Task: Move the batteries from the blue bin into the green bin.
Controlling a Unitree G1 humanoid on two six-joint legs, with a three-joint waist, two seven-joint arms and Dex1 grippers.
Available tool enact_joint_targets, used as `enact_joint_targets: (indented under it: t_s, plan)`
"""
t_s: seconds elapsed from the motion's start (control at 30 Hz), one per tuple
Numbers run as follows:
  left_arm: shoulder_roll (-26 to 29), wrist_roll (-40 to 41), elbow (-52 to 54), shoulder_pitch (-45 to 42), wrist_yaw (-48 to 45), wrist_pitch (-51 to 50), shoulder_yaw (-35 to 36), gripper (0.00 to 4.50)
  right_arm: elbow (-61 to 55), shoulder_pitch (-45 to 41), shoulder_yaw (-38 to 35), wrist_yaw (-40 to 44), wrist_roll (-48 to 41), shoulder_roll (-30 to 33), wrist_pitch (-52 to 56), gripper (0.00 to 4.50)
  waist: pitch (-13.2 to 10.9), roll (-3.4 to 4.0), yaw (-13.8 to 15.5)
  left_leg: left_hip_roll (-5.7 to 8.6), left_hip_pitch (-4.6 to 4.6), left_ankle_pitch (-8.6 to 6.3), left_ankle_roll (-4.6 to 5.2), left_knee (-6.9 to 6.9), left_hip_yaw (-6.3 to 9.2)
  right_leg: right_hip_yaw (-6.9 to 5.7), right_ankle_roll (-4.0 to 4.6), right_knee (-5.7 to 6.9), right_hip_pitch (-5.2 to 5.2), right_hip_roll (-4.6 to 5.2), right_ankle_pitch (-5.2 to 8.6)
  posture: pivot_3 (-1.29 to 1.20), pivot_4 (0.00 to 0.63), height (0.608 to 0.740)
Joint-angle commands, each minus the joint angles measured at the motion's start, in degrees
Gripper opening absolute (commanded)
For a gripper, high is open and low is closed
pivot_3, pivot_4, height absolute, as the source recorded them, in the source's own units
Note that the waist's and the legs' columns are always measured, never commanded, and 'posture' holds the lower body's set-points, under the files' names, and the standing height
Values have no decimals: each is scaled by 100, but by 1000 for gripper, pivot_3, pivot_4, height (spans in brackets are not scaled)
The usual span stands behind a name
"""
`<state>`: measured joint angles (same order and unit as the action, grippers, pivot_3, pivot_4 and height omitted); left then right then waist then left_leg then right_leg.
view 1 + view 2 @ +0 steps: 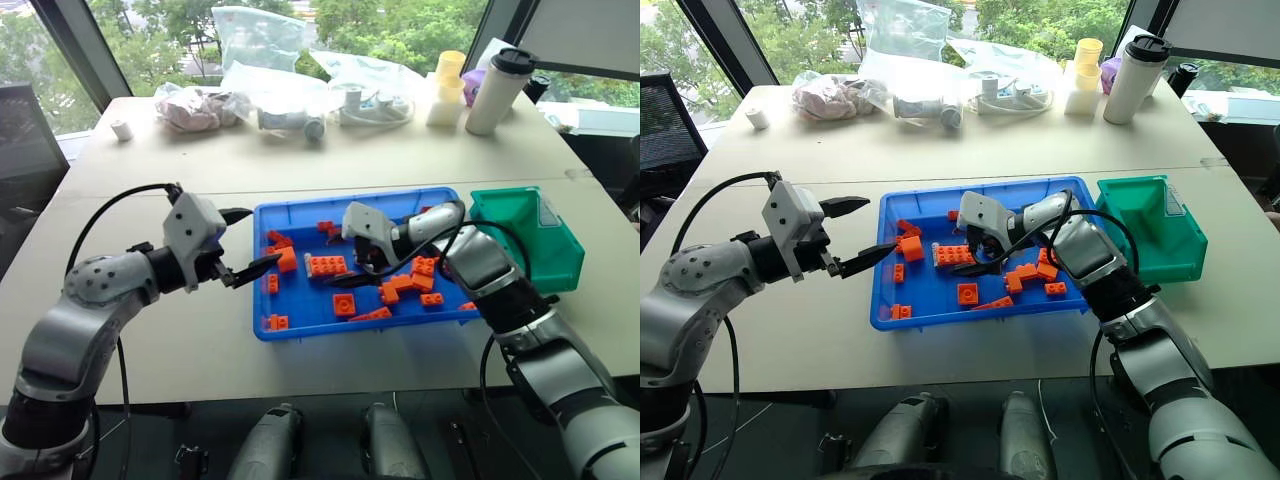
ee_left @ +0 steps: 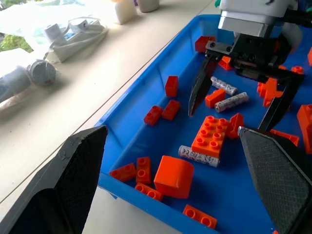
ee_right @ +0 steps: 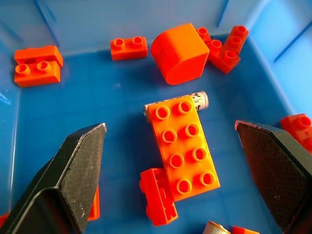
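Now right tool (image 2: 241, 100) hangs spread over batteries (image 2: 229, 95).

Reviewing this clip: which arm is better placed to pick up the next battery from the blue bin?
Right. The right gripper hangs open inside the blue bin, just above the batteries. The left gripper is open too, but at the bin's outer edge.
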<state>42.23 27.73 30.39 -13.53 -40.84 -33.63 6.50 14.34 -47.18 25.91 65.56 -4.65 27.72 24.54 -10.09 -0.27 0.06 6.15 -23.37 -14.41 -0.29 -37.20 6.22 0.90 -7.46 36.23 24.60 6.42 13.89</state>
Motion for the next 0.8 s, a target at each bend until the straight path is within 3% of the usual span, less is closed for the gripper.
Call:
enact_joint_targets:
  t_s: [0.03, 0.1, 0.2, 0.37, 0.53, 0.63, 0.8]
  plan:
    - [53, 37, 279, 43, 72, 9, 193, 4500, 269, -245, -6, -51, 198, -166, -246, 4391, 0, 0, -15, 0, 0, 0, -1, 0, 0, 0, 0, 0, 0, 0, 0, 0, 150, 740]
    - [50, 34, 302, 68, 91, 9, 189, 4500, 417, -279, -28, -64, 272, -249, -313, 4391, 0, 0, -29, 0, 0, 0, -1, 0, 0, 0, 0, 0, 0, 0, 0, 0, 150, 740]
    - [53, 7, 312, 100, 111, 26, 180, 4500, 565, -344, -73, -75, 330, -352, -362, 3621, 0, 0, -82, 0, 0, 1, -2, 2, 2, 0, 0, 1, 0, -1, 0, 0, 150, 740]
    - [40, -19, 282, 86, 136, 76, 137, 4500, 488, -421, -208, -14, 343, -275, -360, 1056, 0, 0, -96, -1, 0, 3, -6, 6, 3, 0, 0, 4, 6, -4, 0, 0, 150, 740]
    - [25, -23, 286, 87, 145, 91, 120, 4500, 297, -493, -497, -42, 251, -181, -233, 1059, 0, 0, -85, -1, 0, 3, -6, 6, 3, 1, 0, 3, 5, -3, 0, 0, 150, 740]
    - [16, 71, 290, 89, 63, 99, 118, 4500, 81, -547, -992, -102, 233, 370, -165, 1059, -1, 3, -54, 0, -1, 3, -6, 5, 3, 1, 0, 3, 5, -2, 0, 0, 150, 740]
    - [50, 213, 263, 61, -86, 99, 163, 4500, 125, -322, -1190, -152, 424, 1000, -347, 1059, -1, 1, -71, 1, -1, 2, -4, 6, 3, 0, 0, -2, 0, 0, 0, 0, 150, 740]
